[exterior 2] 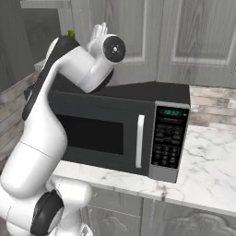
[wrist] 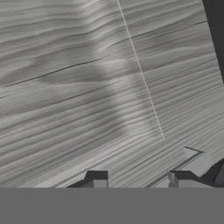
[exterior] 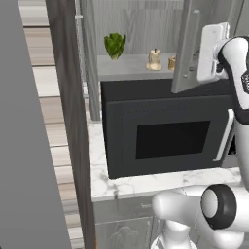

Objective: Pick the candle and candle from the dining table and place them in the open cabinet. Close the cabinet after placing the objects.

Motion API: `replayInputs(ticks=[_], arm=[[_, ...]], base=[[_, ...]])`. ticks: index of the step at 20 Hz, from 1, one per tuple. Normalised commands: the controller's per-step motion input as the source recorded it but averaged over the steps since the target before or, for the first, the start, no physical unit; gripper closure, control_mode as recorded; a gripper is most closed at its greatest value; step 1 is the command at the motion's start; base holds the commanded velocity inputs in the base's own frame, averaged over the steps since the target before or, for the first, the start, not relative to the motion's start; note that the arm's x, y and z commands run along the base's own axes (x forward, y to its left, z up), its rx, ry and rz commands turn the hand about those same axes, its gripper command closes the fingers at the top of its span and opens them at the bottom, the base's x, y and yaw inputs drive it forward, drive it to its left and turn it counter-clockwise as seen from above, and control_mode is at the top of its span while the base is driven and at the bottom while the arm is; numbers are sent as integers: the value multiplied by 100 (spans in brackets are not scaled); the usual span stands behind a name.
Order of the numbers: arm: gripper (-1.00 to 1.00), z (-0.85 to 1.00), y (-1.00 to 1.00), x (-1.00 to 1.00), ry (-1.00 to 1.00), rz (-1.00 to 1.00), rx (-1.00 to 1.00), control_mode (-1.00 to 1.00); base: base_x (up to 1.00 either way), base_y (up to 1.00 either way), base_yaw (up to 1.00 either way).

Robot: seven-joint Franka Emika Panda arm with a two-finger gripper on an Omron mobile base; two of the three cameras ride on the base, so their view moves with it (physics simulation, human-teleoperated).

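The white arm rises from the base, bends at a raised elbow and reaches up and forward, its hand set against the outer face of the right-hand cabinet door [exterior: 194, 44], which stands partly swung out over the shelf. In the hand view the gripper [wrist: 138, 181] looks straight onto grey wood grain at very close range; its two dark fingertips [wrist: 97, 180] rise apart from each other at the bottom edge, with nothing seen between them, though whether they touch the panel cannot be told.

The cabinet [exterior: 146, 24] is a grey wood-grain wall unit with a pale grey shelf [exterior: 126, 68]. On that shelf the cream candle [exterior: 154, 60] stands upright on its wider base, and the tan-gold candle [exterior: 171, 62] sits just beside it to the right, partly hidden by the door's edge. A green leafy plant [exterior: 115, 45] stands further left on the same shelf, well apart from the candles. A second door [exterior: 70, 121] shows edge-on, open at the left.

Directly below the shelf sits the black microwave [exterior 2: 120, 131], its door shut, with a pale vertical handle [exterior 2: 139, 141] and a keypad panel [exterior 2: 168, 141] on its right. It rests on a white, grey-veined marble counter [exterior 2: 207, 170] above grey panelled base units. Closed grey cabinet doors [exterior 2: 198, 37] line the wall to the right.
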Motion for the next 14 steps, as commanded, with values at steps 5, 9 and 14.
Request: replayInputs(ticks=[5,9,14], arm=[[-100,6,1,100,7,-32,0,-100],[-100,0,0,100,14,-32,0,-100],[-100,0,0,100,19,-29,0,-100]], base=[[0,0,0],[0,0,0],[0,0,0]])
